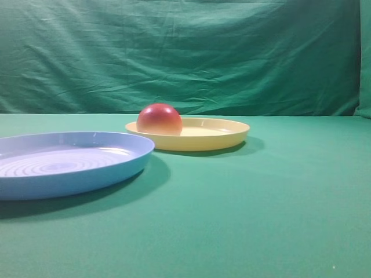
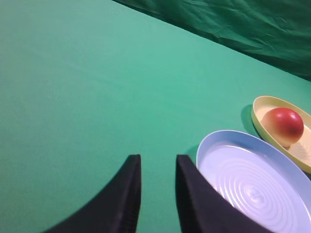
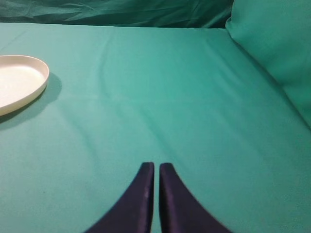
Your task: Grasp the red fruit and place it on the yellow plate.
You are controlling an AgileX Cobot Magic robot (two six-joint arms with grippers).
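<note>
The red fruit rests inside the yellow plate, toward its left side. No gripper touches it, and neither gripper shows in the exterior high view. My left gripper hovers over the green cloth with its dark fingers apart and nothing between them, just left of the blue plate. In the right wrist view my right gripper is shut and holds nothing, over bare cloth, and the yellow plate's rim lies far off at upper left.
A larger light-blue plate with concentric rings sits at the front left, close to the yellow plate. Green cloth covers the table and hangs as a backdrop. A cloth fold rises at the right.
</note>
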